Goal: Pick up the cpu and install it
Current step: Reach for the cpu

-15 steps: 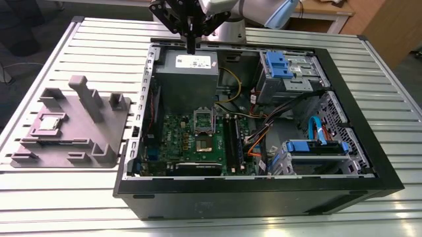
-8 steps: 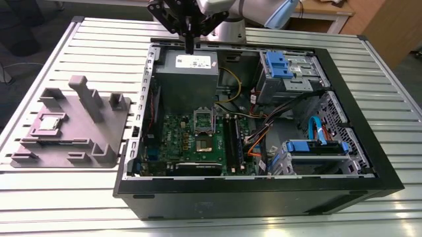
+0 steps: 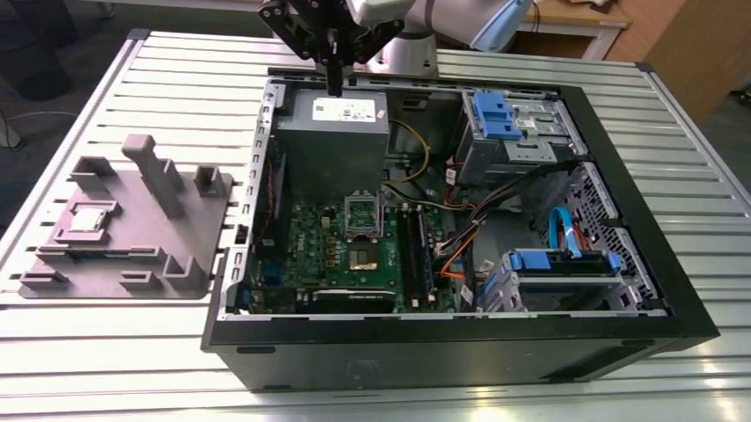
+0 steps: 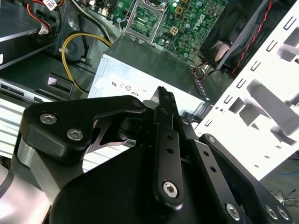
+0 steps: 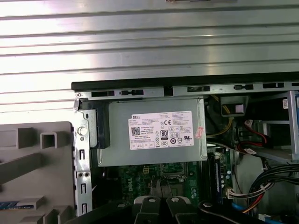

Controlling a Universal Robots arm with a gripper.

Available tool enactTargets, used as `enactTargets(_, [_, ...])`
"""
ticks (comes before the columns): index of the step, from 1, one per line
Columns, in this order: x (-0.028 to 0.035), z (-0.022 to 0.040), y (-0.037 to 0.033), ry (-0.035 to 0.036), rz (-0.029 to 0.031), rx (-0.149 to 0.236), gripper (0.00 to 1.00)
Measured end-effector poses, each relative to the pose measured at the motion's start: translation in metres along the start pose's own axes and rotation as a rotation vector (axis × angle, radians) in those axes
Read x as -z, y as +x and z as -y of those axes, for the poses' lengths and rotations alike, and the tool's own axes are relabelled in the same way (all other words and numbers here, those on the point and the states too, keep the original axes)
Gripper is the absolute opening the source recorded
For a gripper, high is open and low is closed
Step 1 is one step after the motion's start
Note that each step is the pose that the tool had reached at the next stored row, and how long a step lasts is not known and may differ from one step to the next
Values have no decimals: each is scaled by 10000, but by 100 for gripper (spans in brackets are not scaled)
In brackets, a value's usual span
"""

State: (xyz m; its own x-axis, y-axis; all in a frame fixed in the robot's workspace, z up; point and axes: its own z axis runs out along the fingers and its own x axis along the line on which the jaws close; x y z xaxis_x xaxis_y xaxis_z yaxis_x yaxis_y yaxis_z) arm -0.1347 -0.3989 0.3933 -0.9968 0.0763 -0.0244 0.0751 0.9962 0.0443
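Note:
The cpu [image 3: 88, 217], a small pale square chip, lies in a recess of the grey fixture [image 3: 129, 264] on the exterior view's left, outside the computer case. My gripper [image 3: 336, 86] hangs over the far edge of the case, above the grey power supply box [image 3: 332, 119], far from the cpu. Its black fingers [image 4: 164, 105] are pressed together with nothing between them. The motherboard socket [image 3: 361, 255], metal-framed with a dark centre, lies in the middle of the case with its lid [image 3: 361, 214] raised. In the second wrist view the socket [image 4: 148, 21] shows beyond the box.
The open black computer case [image 3: 634, 264] lies on a slatted metal table [image 3: 118, 79]. Inside are blue drive brackets [image 3: 495, 114], bundled cables [image 3: 470, 237] and a yellow cable [image 3: 411, 154]. The fixture has tall upright posts [image 3: 153, 171]. The labelled power supply [image 5: 159, 130] is directly under the wrist.

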Motion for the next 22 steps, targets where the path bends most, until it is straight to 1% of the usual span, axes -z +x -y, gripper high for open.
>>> enactTargets(22, [2,7,92,-1,3,1,11])
